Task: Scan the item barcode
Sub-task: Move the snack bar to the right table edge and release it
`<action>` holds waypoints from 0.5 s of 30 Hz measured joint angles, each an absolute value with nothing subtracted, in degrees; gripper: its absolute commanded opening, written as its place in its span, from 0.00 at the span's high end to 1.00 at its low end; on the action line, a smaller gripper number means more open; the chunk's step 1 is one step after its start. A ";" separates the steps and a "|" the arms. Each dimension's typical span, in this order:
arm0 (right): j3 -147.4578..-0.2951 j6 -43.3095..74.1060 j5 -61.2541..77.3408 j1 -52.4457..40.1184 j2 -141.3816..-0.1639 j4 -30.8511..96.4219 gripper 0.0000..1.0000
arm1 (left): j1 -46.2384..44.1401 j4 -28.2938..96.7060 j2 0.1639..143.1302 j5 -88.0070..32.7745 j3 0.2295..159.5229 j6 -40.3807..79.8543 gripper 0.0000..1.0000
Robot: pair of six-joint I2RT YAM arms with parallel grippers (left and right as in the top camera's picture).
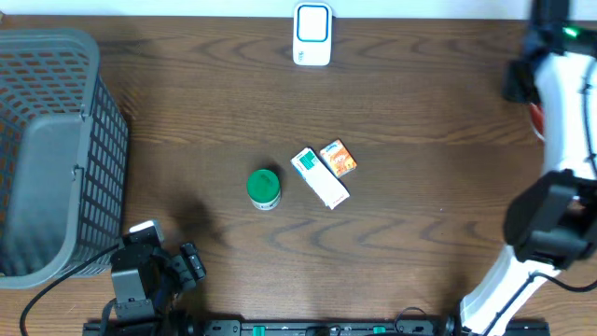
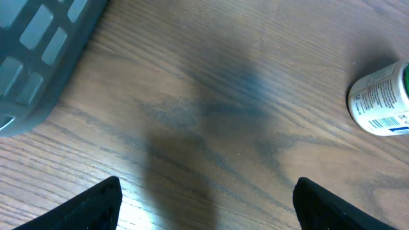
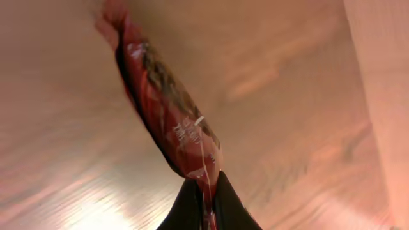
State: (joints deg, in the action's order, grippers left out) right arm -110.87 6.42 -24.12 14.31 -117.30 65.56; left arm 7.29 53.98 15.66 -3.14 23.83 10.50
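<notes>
My right gripper (image 3: 208, 186) is shut on the upper edge of a red shiny packet (image 3: 167, 105), which hangs edge-on above the table. From overhead only a sliver of the red packet (image 1: 535, 119) shows, beside the white right arm (image 1: 567, 103) at the far right; its barcode is not visible. The white barcode scanner (image 1: 312, 35) stands at the back centre, well left of the packet. My left gripper (image 2: 208, 188) hovers open and empty over bare wood near the front left, its fingers (image 1: 192, 262) apart.
A grey mesh basket (image 1: 51, 149) fills the left side. Mid-table are a green-lidded white bottle (image 1: 264, 189), also at the left wrist view's right edge as the bottle (image 2: 382, 100), a white box (image 1: 318, 176) and an orange box (image 1: 339, 158).
</notes>
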 measured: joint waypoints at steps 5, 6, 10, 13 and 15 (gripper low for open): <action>-98.00 10.26 -24.27 24.12 -117.30 57.10 0.99 | 7.29 53.98 15.64 -3.14 23.83 10.50 0.14; -95.31 10.59 -24.25 25.61 -117.34 55.31 0.99 | 7.29 54.00 15.64 -3.14 23.83 10.50 0.14; -85.45 11.55 -24.18 30.83 -117.73 48.47 0.99 | 7.29 53.98 15.64 -3.14 23.83 10.50 0.14; -83.26 11.75 -24.10 33.85 -117.99 47.66 0.98 | 7.29 54.00 15.64 -3.11 23.83 10.50 0.14; -83.48 12.01 -24.10 35.40 -117.99 47.75 0.70 | 7.29 53.98 15.64 -3.14 23.83 10.50 0.14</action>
State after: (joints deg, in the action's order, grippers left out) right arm -83.48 12.01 -24.10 35.40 -117.99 47.75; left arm 7.29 53.98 15.64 -3.14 23.83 10.50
